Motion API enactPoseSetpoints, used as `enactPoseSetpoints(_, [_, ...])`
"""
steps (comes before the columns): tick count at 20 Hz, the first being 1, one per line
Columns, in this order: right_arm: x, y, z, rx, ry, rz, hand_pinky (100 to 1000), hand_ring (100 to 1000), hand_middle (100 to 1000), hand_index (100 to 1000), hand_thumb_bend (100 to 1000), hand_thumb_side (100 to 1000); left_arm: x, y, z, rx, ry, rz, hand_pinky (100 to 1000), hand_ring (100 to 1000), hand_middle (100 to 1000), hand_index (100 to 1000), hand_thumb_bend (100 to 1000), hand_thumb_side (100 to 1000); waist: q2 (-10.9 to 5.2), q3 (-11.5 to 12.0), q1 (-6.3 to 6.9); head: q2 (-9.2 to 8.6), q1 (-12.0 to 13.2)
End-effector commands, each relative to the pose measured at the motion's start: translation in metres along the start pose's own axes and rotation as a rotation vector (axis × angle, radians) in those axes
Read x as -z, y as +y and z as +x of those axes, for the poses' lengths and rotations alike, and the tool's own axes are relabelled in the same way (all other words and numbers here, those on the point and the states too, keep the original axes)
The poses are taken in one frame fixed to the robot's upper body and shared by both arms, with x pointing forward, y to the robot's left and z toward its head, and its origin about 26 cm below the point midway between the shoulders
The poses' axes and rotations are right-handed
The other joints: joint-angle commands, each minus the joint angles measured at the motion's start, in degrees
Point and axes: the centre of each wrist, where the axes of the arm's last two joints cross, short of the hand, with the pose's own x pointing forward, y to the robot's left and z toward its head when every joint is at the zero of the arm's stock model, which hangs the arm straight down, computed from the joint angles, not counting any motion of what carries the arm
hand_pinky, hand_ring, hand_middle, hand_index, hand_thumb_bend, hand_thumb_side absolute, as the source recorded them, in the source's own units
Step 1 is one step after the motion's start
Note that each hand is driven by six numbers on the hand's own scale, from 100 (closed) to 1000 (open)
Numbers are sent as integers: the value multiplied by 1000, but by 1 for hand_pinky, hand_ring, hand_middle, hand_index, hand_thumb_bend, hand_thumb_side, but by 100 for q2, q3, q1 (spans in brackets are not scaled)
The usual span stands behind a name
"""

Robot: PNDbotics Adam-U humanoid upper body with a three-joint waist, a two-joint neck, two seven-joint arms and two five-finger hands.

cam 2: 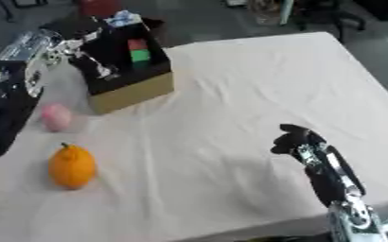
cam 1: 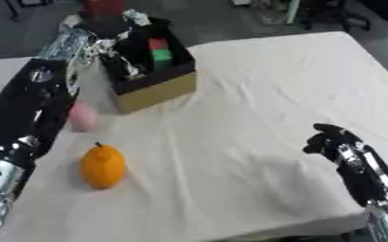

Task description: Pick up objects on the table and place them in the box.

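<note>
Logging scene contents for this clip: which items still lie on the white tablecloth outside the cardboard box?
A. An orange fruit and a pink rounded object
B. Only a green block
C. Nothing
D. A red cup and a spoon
A: the orange fruit and the pink rounded object lie on the white tablecloth, outside the cardboard box.

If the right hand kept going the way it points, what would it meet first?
Probably nothing: the right hand points up-left over bare tablecloth. The box lies far along that line, though depth is unclear.
</note>
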Motion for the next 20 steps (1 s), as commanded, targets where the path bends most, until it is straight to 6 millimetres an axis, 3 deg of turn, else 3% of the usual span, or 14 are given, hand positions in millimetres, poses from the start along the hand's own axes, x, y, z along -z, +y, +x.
enactPoseSetpoints(1, [2, -3, 4, -10, -15, 3, 695, 609, 587, 800, 100, 718, -11, 25, -19, 28, 26, 71, 907, 869, 909, 952, 663, 859, -114, 17, -41, -62, -9])
enactPoseSetpoints(3, [2, -3, 4, -12, -17, 2, 695, 609, 587, 800, 100, 712, -21, 41, -26, 42, 20, 133, 880, 832, 885, 933, 631, 793, -113, 43, -41, -61, -22])
enactPoseSetpoints(7, [2, -4, 5, -13, -17, 2, 695, 609, 587, 800, 100, 712, -34, 57, -29, 26, 3, 164, 880, 832, 885, 933, 631, 793, -112, 54, -37, -59, -26])
enactPoseSetpoints(8, [2, -4, 5, -14, -17, 2, 695, 609, 587, 800, 100, 712, -35, 58, -29, 24, 2, 161, 782, 690, 732, 823, 436, 444, -115, 60, -31, -55, -37])
enactPoseSetpoints(12, [-4, -11, 4, -32, 1, -23, 695, 609, 587, 800, 100, 712, -52, 25, -50, 65, -24, 13, 756, 641, 679, 783, 405, 420, -170, 284, 42, -10, -247])
enactPoseSetpoints(17, [-2, -10, 4, -35, 0, -16, 695, 609, 587, 801, 100, 712, -86, -10, -101, 77, -16, -201, 744, 624, 660, 767, 403, 445, -172, 246, 50, -26, -217])
enactPoseSetpoints(20, [-1, -9, 4, -32, -3, -7, 696, 609, 587, 801, 100, 711, -95, -26, -116, 40, -36, -296, 742, 617, 651, 764, 383, 473, -167, 222, 31, -31, -190])
